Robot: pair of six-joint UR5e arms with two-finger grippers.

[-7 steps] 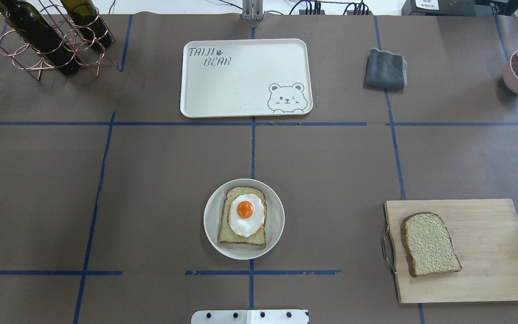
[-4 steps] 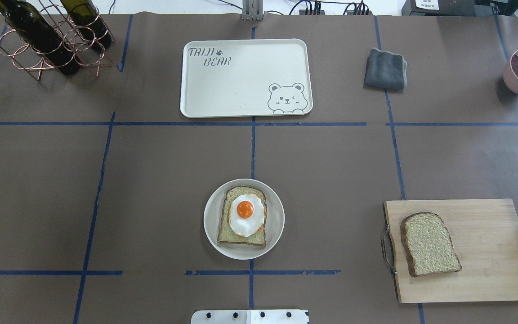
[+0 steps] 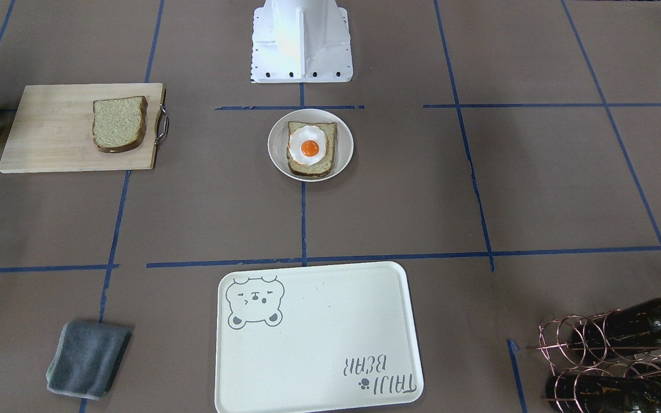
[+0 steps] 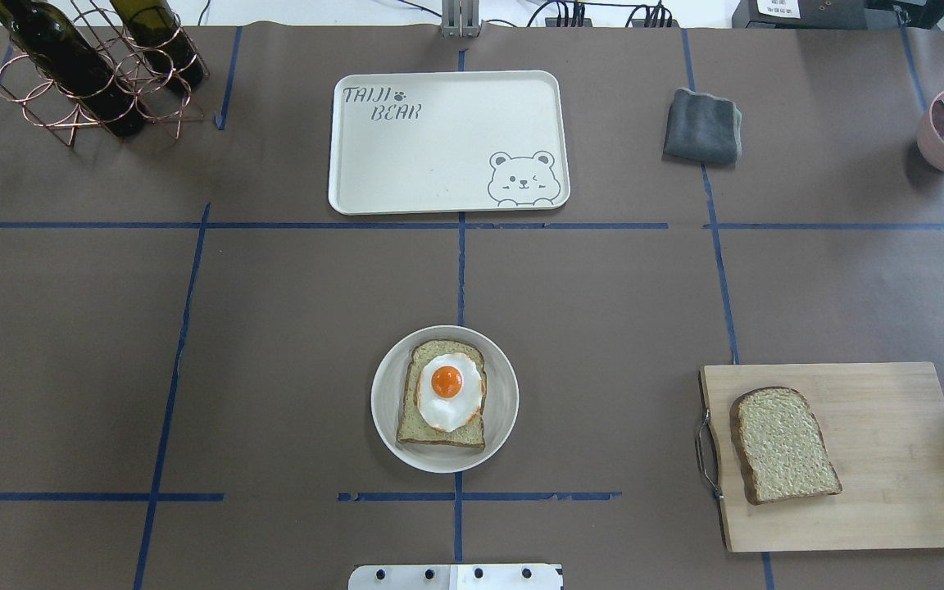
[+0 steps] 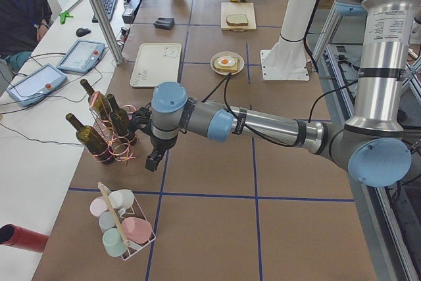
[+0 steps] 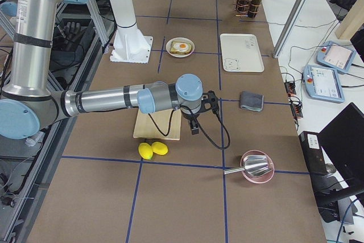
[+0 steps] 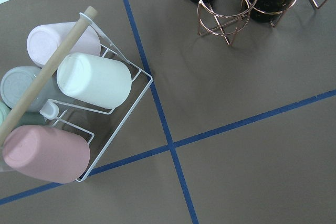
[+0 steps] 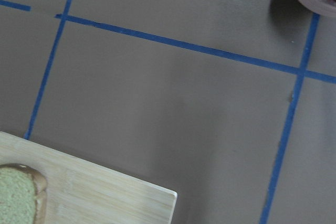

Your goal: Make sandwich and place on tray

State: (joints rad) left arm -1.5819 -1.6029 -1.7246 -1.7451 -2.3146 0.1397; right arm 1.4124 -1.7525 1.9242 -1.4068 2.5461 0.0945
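On the table, nothing has moved since the earlier overhead frames, and the sandwich parts lie as they did.
One bread slice (image 4: 439, 438) rests on the round white plate (image 4: 386, 426) near the robot's base, with the fried egg (image 4: 449, 393) on top. The second slice (image 4: 783, 447) lies on the wooden cutting board (image 4: 890, 459) on the robot's right, well apart from the plate. The tray (image 4: 439, 147) sits at the far side, apart from both. The left gripper (image 5: 154, 160) hangs just beside the wire bottle rack (image 5: 112, 139), and the right gripper (image 6: 194, 128) hangs near a corner of the cutting board. Both show only in the side views, so it cannot be told whether either pincer is open or closed.
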